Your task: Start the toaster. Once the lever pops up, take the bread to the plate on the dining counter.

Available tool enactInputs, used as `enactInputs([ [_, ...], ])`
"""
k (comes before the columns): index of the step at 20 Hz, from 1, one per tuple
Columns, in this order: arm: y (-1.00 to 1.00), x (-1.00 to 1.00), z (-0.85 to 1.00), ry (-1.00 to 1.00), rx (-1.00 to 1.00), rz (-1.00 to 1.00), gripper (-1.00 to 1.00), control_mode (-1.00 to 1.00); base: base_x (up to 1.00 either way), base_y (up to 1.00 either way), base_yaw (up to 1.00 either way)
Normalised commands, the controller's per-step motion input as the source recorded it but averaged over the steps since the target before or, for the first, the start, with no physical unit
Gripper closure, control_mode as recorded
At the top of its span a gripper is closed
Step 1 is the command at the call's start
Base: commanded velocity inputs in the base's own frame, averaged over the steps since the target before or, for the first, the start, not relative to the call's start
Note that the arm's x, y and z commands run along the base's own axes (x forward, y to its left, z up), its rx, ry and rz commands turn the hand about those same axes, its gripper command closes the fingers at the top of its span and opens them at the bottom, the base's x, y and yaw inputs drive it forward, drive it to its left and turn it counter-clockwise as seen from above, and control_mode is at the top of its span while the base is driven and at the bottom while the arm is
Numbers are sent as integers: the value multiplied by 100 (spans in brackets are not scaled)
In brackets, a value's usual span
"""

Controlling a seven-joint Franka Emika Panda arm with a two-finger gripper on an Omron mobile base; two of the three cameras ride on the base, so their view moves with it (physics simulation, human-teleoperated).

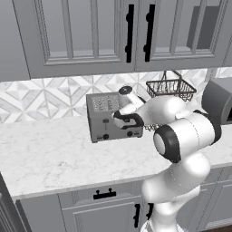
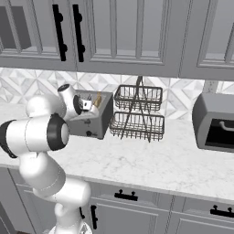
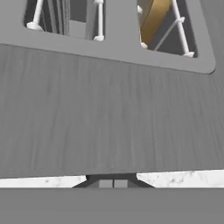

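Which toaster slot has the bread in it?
In the hand view, the upper-right slot of the toaster holds the golden bread; the slot to its left shows grey walls and white wire guides.

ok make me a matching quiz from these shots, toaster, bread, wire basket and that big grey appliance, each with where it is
Things:
1. toaster
2. bread
3. wire basket
4. big grey appliance

Places:
A. far right end of the counter
B. inside a toaster slot
C. against the backsplash, right behind the arm's tool
D. between the toaster and the grey appliance

Pairs: 1-C, 2-B, 3-D, 4-A
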Motion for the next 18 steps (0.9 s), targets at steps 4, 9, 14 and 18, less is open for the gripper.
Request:
enactInputs([
  [4, -10, 0, -100, 0, -5, -6, 100, -100, 0, 0, 0],
  [9, -15, -3, -100, 0, -7, -8, 100, -100, 0, 0, 0],
  [14, -16, -9, -100, 0, -4, -9, 100, -100, 0, 0, 0],
  [18, -29, -36, -47, -6, 0, -5, 100, -100, 0, 0, 0],
])
